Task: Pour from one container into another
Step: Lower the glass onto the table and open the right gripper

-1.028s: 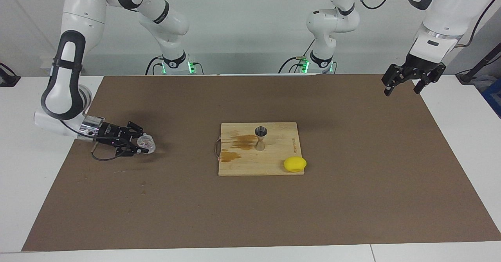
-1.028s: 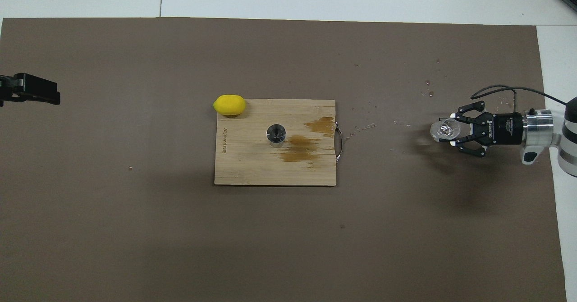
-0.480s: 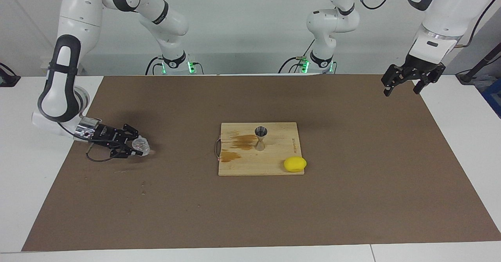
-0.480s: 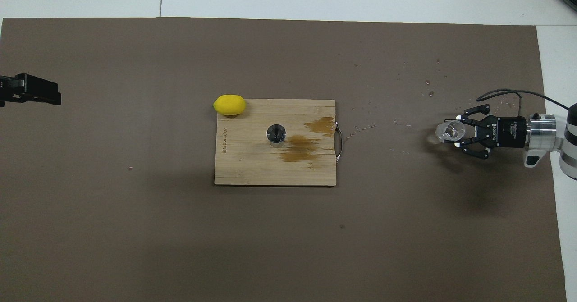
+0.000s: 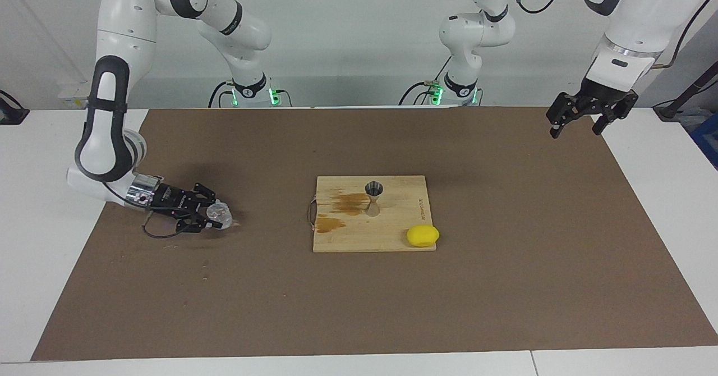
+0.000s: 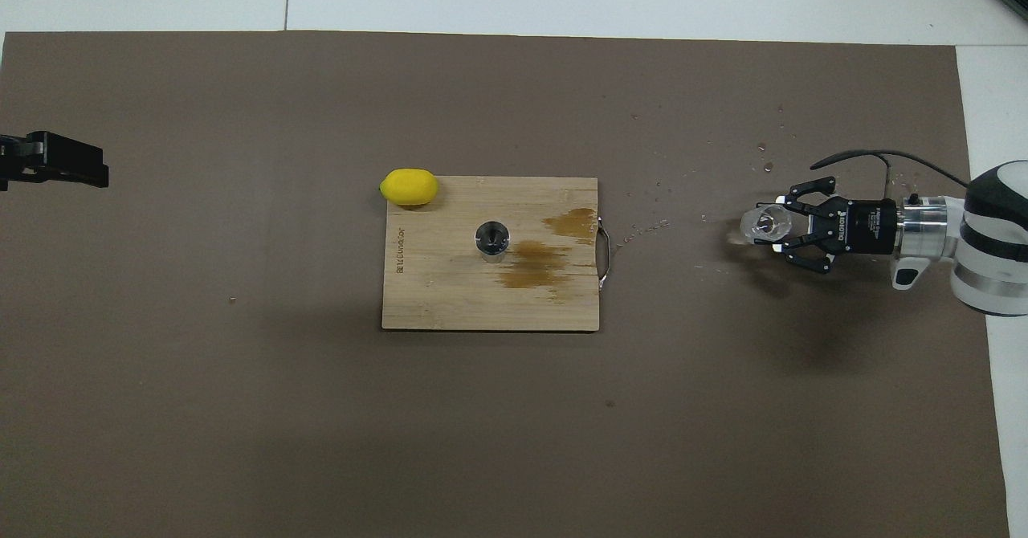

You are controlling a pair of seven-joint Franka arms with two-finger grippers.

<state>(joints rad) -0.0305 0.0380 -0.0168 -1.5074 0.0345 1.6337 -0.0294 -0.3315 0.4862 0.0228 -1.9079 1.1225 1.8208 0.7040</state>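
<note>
The clear glass tumbler (image 5: 218, 214) sits between the fingers of my right gripper (image 5: 213, 217), low over the brown mat toward the right arm's end of the table. The gripper lies nearly level and is shut on the tumbler; both also show in the overhead view: tumbler (image 6: 763, 224), gripper (image 6: 773, 226). The metal jigger (image 5: 374, 194) stands upright on the wooden cutting board (image 5: 387, 238), apart from both grippers; it also shows from above (image 6: 491, 238). My left gripper (image 5: 576, 131) waits, open and empty, over the mat's edge at the left arm's end.
A yellow lemon (image 5: 423, 235) lies at the board's corner farther from the robots, toward the left arm's end. Brown wet stains (image 6: 536, 261) mark the board beside the jigger. Small droplets (image 6: 662, 223) dot the mat between the board and the tumbler.
My right gripper, with the tumbler in it, first drew back toward the right arm's end, then moved toward the board and lower. The left arm has barely moved.
</note>
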